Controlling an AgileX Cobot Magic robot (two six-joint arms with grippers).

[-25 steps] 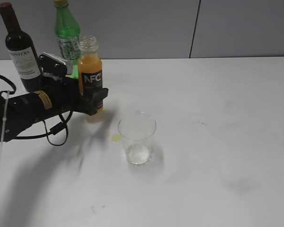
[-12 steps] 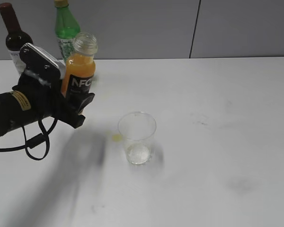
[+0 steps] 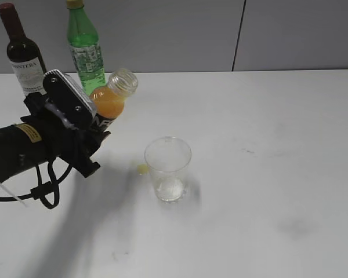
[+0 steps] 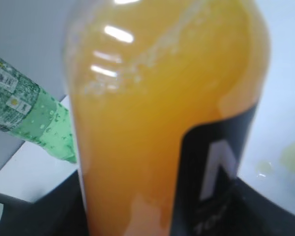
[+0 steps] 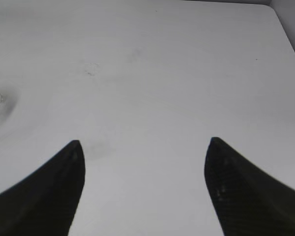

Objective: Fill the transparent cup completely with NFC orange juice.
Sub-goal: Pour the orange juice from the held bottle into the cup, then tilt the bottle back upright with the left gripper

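Orange juice (image 3: 107,102) sits in its uncapped, tilted bottle, pinched by the left hand (image 3: 88,139) near the cup (image 3: 167,168), seemingly empty; pouring remains. Right hand (image 5: 143,189) spread.

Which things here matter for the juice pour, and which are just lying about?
Belongs to the job:
- NFC orange juice bottle, uncapped, tilted toward the cup
- left gripper, shut on that bottle
- transparent cup, upright, no juice in it

Just lying about:
- dark wine bottle
- green soda bottle
- small yellowish spot beside the cup
- right gripper, open over bare table
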